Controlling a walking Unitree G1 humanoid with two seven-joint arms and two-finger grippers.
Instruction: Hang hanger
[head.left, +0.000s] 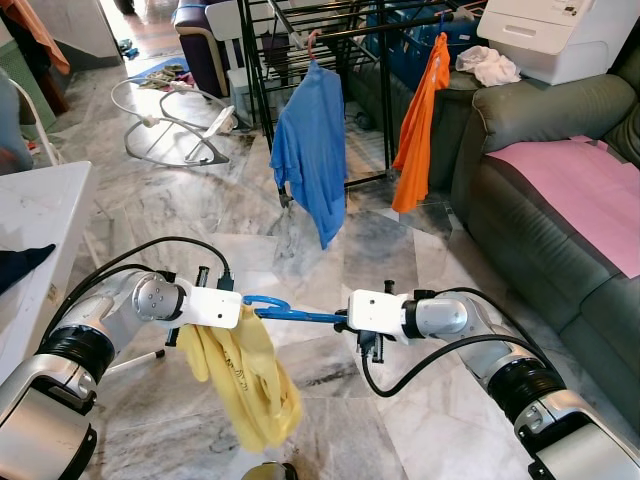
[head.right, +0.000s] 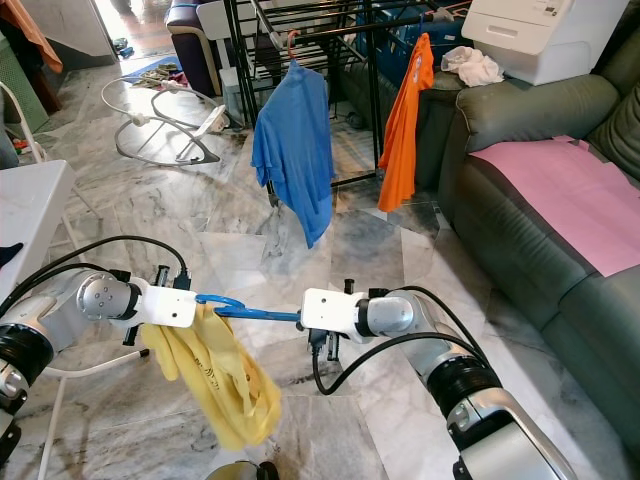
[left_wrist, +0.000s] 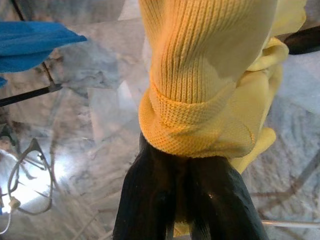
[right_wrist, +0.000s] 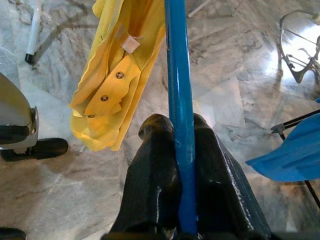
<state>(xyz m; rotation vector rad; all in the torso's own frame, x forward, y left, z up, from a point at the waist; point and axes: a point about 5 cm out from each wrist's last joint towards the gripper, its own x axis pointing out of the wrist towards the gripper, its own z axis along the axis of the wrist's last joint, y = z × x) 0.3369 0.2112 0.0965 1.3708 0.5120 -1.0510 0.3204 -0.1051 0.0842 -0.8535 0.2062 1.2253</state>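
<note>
Holding the blue hanger (head.left: 300, 315) between both arms, low over the marble floor (head.left: 400, 260). My right end effector (right_wrist: 182, 140) is clamped on the hanger's straight bar; wrist view shows the bar running between the two black fingers (right_wrist: 152, 185), which press it from both sides. My left end effector (left_wrist: 187, 165) is closed on the yellow garment (head.left: 245, 375), fingers pinched together on its ribbed knit edge. In the head views the garment drapes off the hanger's left end, right by the left wrist, and hangs down toward the floor. Snap buttons show on a yellow placket in the right wrist view. Hanger lies roughly horizontal, spanning the gap between the two wrists.

Further out: black drying rack (head.left: 300, 60) ahead, with a blue shirt (head.left: 312, 150) and an orange garment (head.left: 425, 120) hanging on it. Dark green sofa (head.left: 540, 210) on my right, with a pink cloth (head.left: 585, 190) on the seat. White surface (head.left: 40, 240) on my left.
</note>
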